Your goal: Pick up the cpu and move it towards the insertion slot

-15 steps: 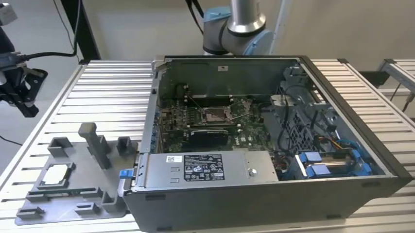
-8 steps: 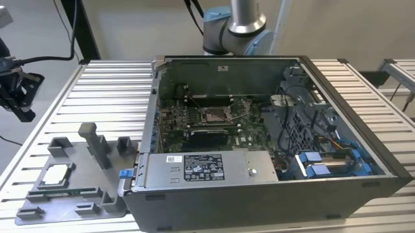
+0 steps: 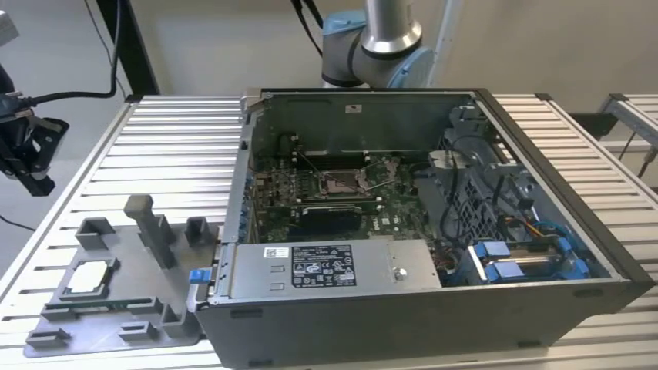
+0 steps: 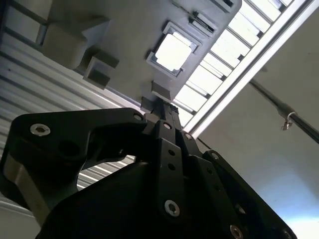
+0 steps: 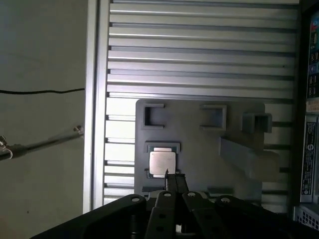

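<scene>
Starting at the exterior view's left, my black two-fingered gripper (image 3: 37, 179) hangs in the air over the edge of the ribbed aluminium table (image 3: 175, 146), well above the surface and touching nothing. In both wrist views its fingers run together to a single narrow tip, so I read the jaws as pressed together with nothing between them.

Next along, a grey plastic tray (image 3: 154, 308) with upright blocks lies flat on the table. The cpu (image 3: 88, 277), a small flat square chip with its silvery-white metal face up, sits in the tray's square recess, untouched. In the first wrist view the chip (image 5: 162, 163) shows just beyond the closed fingertips, with the gripper well apart from it. A long thin green memory stick (image 3: 98, 311) lies in the tray just beside the chip's recess.

Further towards the exterior view's right stands the open dark grey metal computer case (image 3: 411, 324), its silver box-shaped power supply (image 3: 329, 266) along the near wall. Deep inside, on the green circuit board, lies the insertion slot (image 3: 340, 183), a square socket with a shiny metal frame and brownish centre, well apart from the gripper and the chip. Blue plastic drive brackets (image 3: 525, 258) fill the case's near right corner.
</scene>
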Robot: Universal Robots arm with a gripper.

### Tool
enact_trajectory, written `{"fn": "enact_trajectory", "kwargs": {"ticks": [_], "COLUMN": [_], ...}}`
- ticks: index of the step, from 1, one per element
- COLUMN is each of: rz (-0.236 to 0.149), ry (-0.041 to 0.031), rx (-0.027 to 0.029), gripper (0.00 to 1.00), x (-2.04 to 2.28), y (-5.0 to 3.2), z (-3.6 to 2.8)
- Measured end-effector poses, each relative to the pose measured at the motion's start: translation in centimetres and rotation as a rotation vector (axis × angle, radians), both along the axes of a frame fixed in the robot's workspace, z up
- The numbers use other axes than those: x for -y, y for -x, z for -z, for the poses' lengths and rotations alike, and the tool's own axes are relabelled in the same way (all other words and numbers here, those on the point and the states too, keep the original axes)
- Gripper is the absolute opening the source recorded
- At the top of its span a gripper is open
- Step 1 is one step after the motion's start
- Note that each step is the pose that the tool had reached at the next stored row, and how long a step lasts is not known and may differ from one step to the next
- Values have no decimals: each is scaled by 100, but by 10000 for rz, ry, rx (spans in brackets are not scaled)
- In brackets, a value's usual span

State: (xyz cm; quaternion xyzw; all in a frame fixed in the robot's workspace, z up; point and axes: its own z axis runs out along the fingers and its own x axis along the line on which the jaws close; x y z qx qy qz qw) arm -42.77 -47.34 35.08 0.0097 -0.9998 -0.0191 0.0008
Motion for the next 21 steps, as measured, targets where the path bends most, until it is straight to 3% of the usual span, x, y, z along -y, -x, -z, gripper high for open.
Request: {"fn": "enact_trajectory", "kwargs": {"ticks": [12, 21], "rz": [-52, -51], "ry": [13, 14], "rx": [0, -1], "gripper": [0, 0], "x": [0, 1], "y": [-1, 0], "z": [5, 102]}}
